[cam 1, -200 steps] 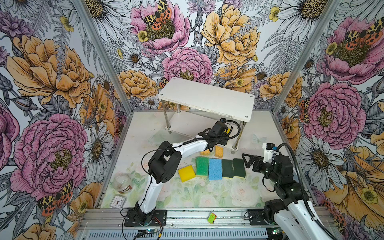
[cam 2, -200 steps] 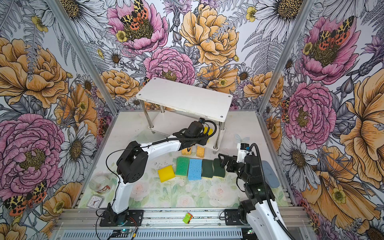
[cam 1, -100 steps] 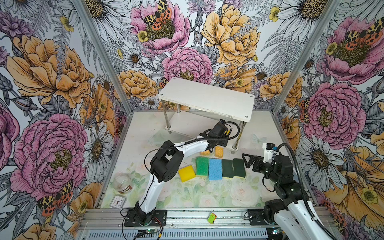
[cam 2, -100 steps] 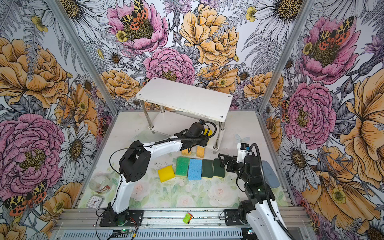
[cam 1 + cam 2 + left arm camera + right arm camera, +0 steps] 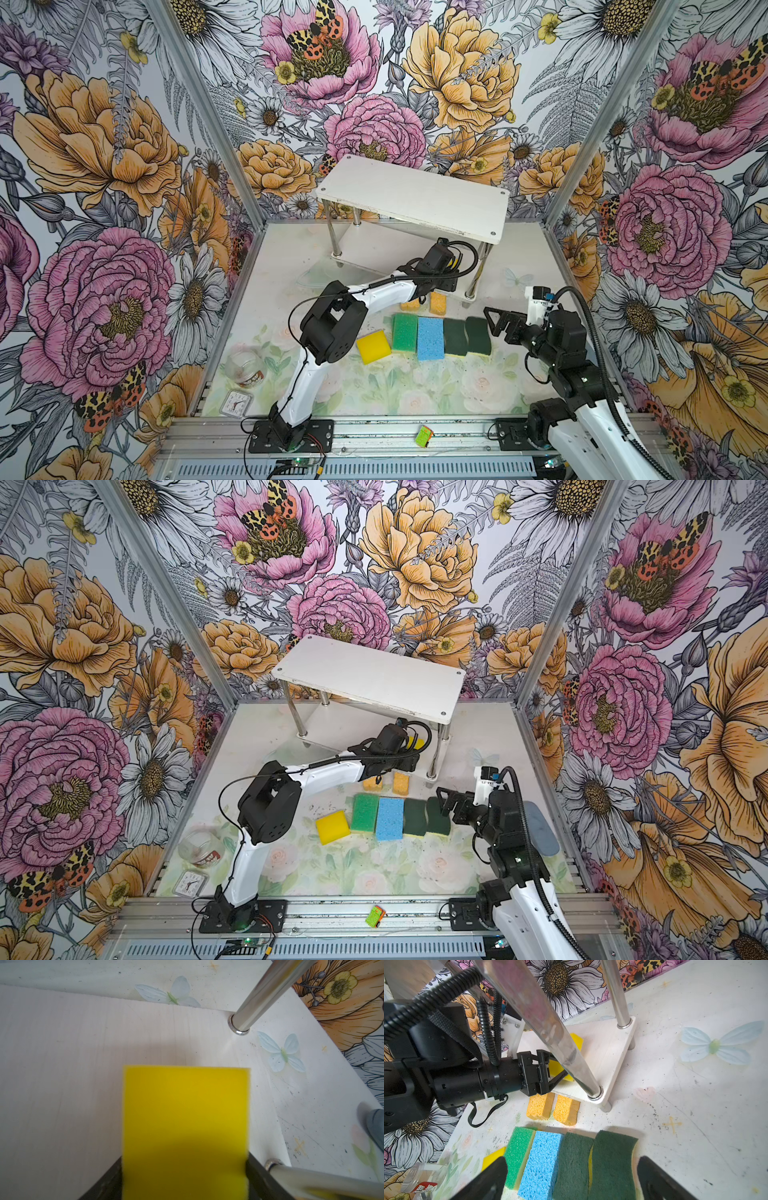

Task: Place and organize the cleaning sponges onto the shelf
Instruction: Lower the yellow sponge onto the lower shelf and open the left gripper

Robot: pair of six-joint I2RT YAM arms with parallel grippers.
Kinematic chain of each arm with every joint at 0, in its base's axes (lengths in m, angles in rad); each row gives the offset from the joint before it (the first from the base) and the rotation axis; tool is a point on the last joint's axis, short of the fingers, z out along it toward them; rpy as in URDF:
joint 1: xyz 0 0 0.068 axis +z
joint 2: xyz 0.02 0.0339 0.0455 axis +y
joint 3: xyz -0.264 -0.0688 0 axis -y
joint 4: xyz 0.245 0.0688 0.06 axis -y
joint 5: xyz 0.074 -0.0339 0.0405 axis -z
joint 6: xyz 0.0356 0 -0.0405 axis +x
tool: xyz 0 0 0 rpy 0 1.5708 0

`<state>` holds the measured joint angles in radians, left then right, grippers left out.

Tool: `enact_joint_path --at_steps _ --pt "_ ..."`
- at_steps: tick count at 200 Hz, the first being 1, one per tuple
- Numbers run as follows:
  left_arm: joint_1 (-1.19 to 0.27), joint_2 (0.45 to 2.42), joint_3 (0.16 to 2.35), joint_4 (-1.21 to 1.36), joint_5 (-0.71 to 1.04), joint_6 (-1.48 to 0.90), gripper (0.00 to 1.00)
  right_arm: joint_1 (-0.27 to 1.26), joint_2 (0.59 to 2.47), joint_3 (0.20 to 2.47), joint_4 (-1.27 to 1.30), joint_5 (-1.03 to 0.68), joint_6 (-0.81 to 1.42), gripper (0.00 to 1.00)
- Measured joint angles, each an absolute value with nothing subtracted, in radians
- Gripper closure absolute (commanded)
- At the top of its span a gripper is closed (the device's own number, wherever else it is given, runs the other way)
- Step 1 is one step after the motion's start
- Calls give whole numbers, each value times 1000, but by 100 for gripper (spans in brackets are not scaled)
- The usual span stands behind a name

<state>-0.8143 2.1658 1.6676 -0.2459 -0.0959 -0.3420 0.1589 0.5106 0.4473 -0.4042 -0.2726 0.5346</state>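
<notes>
Seven cleaning sponges are seen on the surface [image 5: 415,395] in front of the shelf [image 5: 415,199]. Two orange porous sponges [image 5: 437,302] lie just at its front edge. Farther out, a row is formed by a second yellow sponge [image 5: 373,347], a green-topped sponge [image 5: 405,332], a light blue sponge [image 5: 431,337] and two wavy dark-green sponges [image 5: 455,337].

An eighth, the plain yellow sponge [image 5: 185,1126], is on or just above the shelf's lower board [image 5: 62,1064], near a metal post [image 5: 259,997]. The left fingers [image 5: 104,1186] stand a sponge's width apart against both of its sides; whether it is gripped or merely flanked cannot be told. The right fingers [image 5: 654,1180] are spread wide and empty above that row.

The placing step is judged nearly done. Next, a full release and a straight withdrawal from under the shelf's top board are called for, so that the post is not struck and the sponge is not dragged out.
</notes>
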Motion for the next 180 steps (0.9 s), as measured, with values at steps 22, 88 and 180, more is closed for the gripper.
enact_joint_path --at_steps 22,88,180 --pt "-814 2163 1653 -224 -86 -342 25 159 511 447 -404 -273 535 0" --pt "-814 2154 1637 -218 -84 -341 21 159 511 447 -404 -273 535 0" --pt "-813 2154 1628 -191 -64 -365 18 159 511 447 -404 -273 535 0"
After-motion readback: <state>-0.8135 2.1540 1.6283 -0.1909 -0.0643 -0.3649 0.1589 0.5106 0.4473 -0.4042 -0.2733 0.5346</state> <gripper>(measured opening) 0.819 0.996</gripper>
